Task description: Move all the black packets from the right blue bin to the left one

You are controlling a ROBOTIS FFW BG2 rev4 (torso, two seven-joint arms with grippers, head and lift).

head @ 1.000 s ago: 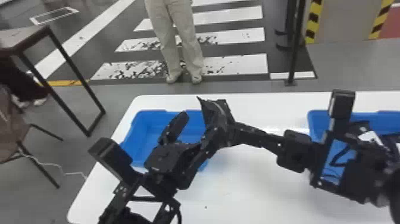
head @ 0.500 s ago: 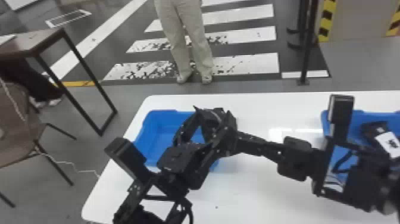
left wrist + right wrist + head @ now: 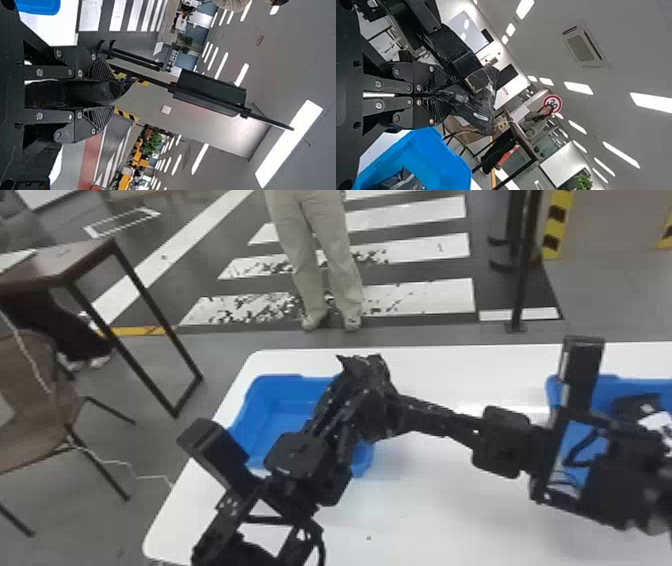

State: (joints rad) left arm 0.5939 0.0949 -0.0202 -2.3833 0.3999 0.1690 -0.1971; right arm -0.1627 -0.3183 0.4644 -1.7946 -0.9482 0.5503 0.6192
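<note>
In the head view, my left gripper (image 3: 335, 415) and right gripper (image 3: 405, 407) meet over the left blue bin (image 3: 270, 410), at a black packet (image 3: 370, 372). The left wrist view shows the left gripper (image 3: 111, 93) with black packet material (image 3: 71, 93) between its pads. My right gripper (image 3: 440, 95) is shut on the packet (image 3: 476, 105) in its wrist view, where part of the left arm (image 3: 455, 49) overlaps the packet's edge. The right blue bin (image 3: 553, 390), partly behind the right arm, holds packets (image 3: 635, 407). More black packet material (image 3: 401, 182) lies in the left bin (image 3: 439, 158).
Both bins stand on the white table (image 3: 450, 510). The right arm spans the middle of the table from the right edge, and the left arm comes in from the bottom. A chair (image 3: 40, 415) and a brown table (image 3: 65, 265) stand left of it.
My left gripper's fingers have drawn together around the packet beside the right gripper. The head view has turned slightly, moving the scene to the right. The right gripper still holds the packet.
</note>
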